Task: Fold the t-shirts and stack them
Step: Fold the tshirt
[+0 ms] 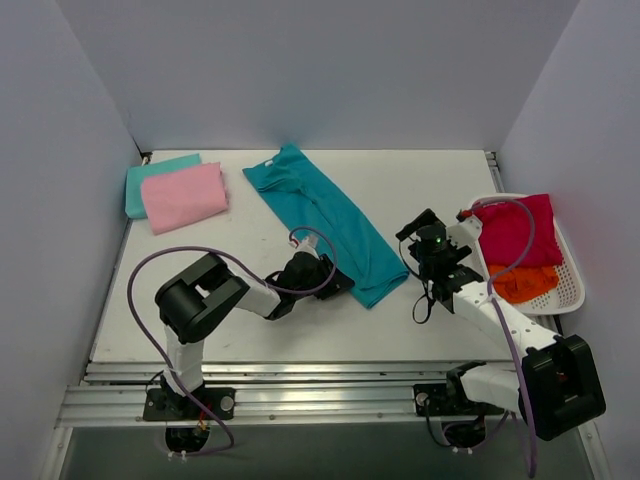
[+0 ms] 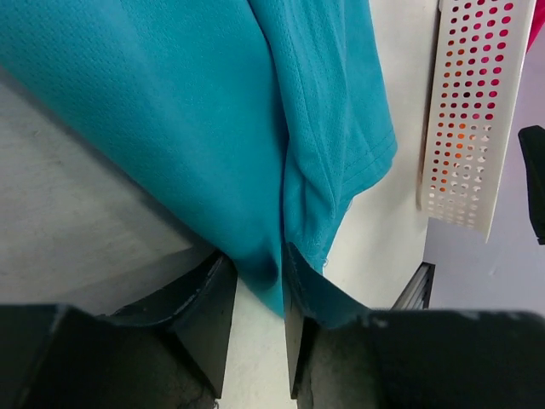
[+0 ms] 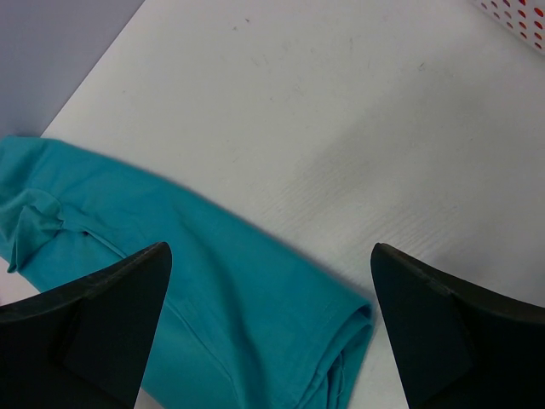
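Observation:
A deep teal t-shirt lies folded into a long strip running diagonally across the middle of the table. My left gripper is at the strip's near left edge. In the left wrist view its jaws stand narrow, and the teal hem fills the gap at their tips. My right gripper hovers wide open just right of the strip's near end, the folded corner showing between its fingers. A folded pink t-shirt lies on a pale aqua one at the back left.
A white lattice basket at the right edge holds a crimson shirt and an orange one. Its wall stands close to the right of the teal hem. Grey walls enclose the table on three sides.

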{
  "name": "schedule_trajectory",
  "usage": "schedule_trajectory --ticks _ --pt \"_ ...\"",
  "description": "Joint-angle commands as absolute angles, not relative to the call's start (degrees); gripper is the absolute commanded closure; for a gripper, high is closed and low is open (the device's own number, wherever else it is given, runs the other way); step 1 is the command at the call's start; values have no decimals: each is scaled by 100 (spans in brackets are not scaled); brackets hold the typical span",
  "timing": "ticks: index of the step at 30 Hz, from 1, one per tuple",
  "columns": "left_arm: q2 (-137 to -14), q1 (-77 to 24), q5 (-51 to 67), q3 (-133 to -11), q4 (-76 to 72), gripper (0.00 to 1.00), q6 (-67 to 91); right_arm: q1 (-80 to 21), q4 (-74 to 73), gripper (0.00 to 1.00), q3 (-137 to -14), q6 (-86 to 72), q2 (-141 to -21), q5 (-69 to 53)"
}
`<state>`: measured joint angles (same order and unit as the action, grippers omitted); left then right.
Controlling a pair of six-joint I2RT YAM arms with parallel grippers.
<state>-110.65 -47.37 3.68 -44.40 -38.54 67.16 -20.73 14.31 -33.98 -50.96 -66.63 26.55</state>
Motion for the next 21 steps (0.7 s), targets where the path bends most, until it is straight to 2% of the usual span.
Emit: schedule_trajectory --ticks 1,4,5,6,7,8,11,17,21 --pt "-11276 -4676 492 -4491 -4139 64 6645 -2136 1371 0 -3375 -5142 -6680 2935" --pt "-11452 -4641 554 -4544 -4218 74 6601 -2136 1362 0 -3358 -5150 -6697 2944" --pt "-11496 -4632 554 -4553 -4227 83 6540 -2144 1354 0 -3366 -5150 -6689 2944" --pt "-11496 -4606 545 -4553 -4219 87 6513 -2153 1354 0 -3358 -5159 -6688 2953" --pt "-11470 -4518 536 -4483 -4167 95 6478 -2162 1354 0 -3349 -5168 -6688 2936" --pt "-11365 -4439 536 -4404 -4157 97 6434 -2206 1362 0 -3331 -5177 -6688 2909" --pt "-10875 -4027 414 -3886 -4035 98 6276 -2372 1406 0 -3279 -5264 -6680 2804" --pt "-9907 -3183 237 -3087 -3454 98 5845 -3751 1608 0 -3068 -5589 -6925 2918" --pt "-9537 -3059 53 -2778 -3226 98 5722 -4604 2047 1 -2936 -5923 -7459 2883"
